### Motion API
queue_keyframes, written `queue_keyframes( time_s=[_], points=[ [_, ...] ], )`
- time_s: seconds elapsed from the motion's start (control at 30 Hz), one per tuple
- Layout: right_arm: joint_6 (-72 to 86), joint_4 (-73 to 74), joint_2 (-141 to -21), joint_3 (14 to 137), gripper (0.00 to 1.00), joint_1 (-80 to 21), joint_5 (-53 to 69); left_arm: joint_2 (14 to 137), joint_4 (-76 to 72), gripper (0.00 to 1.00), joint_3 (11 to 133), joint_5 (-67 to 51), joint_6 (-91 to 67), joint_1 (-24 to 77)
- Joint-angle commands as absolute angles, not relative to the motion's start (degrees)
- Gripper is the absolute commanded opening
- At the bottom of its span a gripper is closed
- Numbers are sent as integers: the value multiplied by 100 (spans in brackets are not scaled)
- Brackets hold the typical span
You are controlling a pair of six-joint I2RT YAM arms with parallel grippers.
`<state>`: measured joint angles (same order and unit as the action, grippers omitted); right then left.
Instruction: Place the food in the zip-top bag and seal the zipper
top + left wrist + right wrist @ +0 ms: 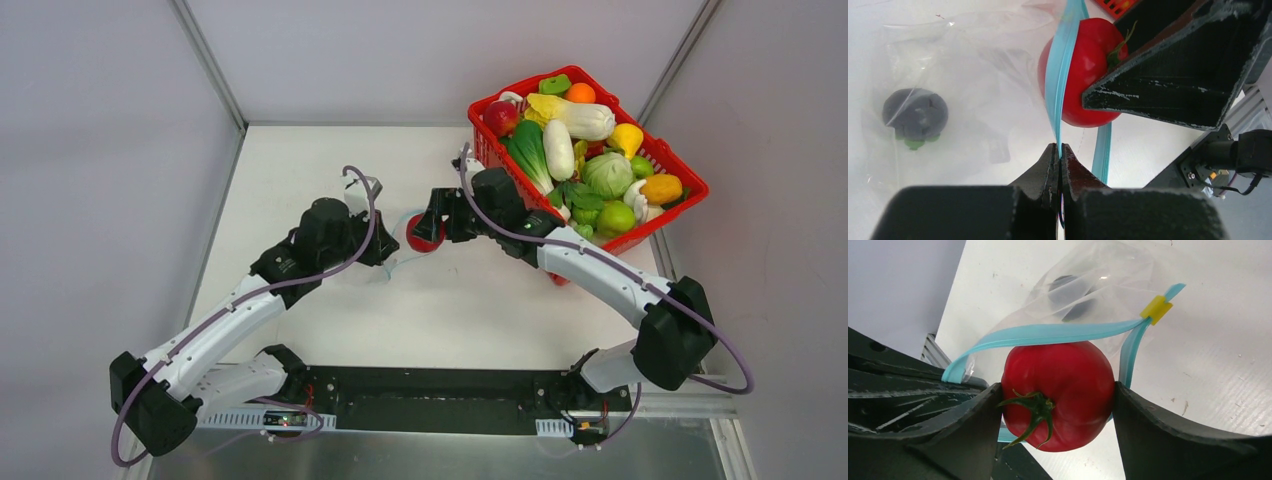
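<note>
White table [440,310], pale grey walls [110,150], red basket [640,240] at 1 o'clock, left tool [1060,150] pinching zipper [1060,75], right tool [1055,389] clamped on tomato [1068,370]

The red tomato [1058,392] blocks the zip-top bag's [1098,270] mouth, wedged between its parted zipper [1048,332] strips.

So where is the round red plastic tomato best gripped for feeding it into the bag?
Grip the tomato across its widest middle, one finger on each side, approaching from the green stem end so the round far end leads into the clear zip-top bag. The right gripper holds it so.
</note>
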<state>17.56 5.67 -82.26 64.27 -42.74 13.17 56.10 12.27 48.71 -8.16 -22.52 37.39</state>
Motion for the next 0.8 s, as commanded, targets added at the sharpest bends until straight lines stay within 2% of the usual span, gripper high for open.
queue_keyframes(
  time_s=[0.0,0.13,0.37,0.57,0.67,0.77],
  points=[
    [1436,657,-8175,6654,64,-4368,1113,5434,1042,0,5054,-507,-2269,3700],
    [1534,501,-8158,6733,77,-4386,1408,5440,1021,0,5122,-537,-2342,3700],
    [1743,78,-7888,6670,93,-4390,1823,5209,976,0,5062,-182,-2364,3700],
    [1879,26,-7576,6648,94,-4377,2038,4962,836,0,4821,151,-2425,3695],
    [1803,26,-7112,6513,94,-4377,1528,4856,926,0,4736,397,-2430,3699],
    [1928,-70,-6723,6262,89,-4374,439,4748,903,0,4596,586,-2458,3691]
  ],
)
